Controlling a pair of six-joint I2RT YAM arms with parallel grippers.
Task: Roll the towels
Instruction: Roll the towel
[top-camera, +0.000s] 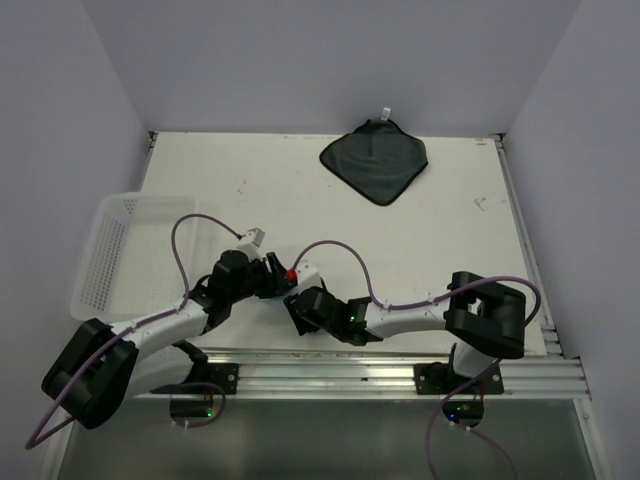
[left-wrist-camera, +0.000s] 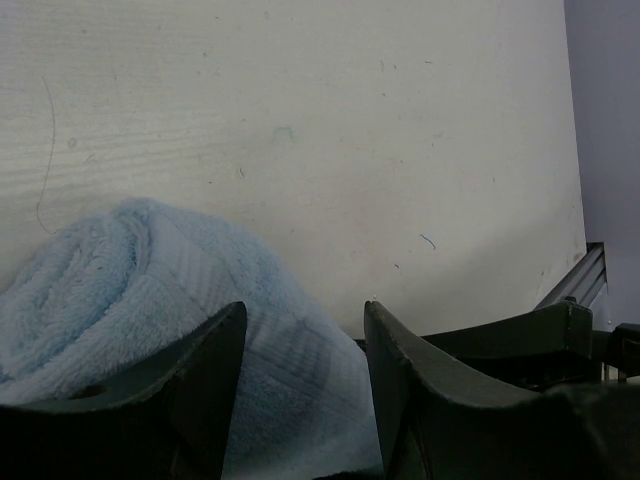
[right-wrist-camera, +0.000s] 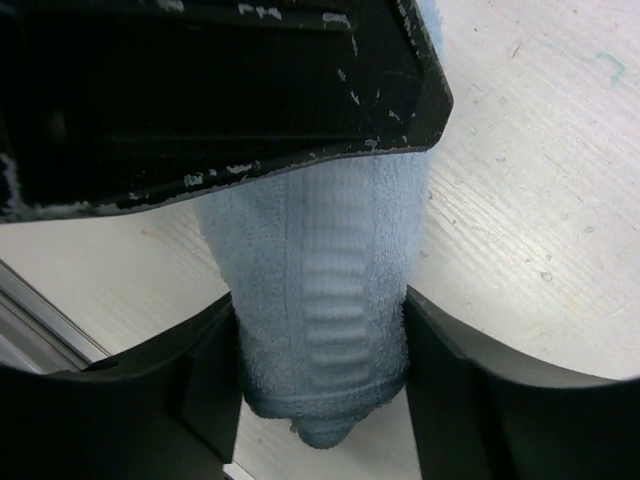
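Observation:
The light blue towel (left-wrist-camera: 120, 280) is rolled into a thick roll on the table near the arm bases. In the top view both grippers hide it. My left gripper (left-wrist-camera: 305, 305) hovers part open above one end of the roll. My right gripper (right-wrist-camera: 320, 300) is closing on the other end of the roll (right-wrist-camera: 300, 230), one finger on each side. The two grippers meet at the near middle, left (top-camera: 270, 272) and right (top-camera: 298, 292). The dark grey towel (top-camera: 375, 160) lies flat at the far middle, white tag (top-camera: 383, 112) at its far corner.
A white mesh basket (top-camera: 110, 250) stands at the table's left edge beside the left arm. A metal rail (top-camera: 380, 365) runs along the near edge. Walls close in the far side and both sides.

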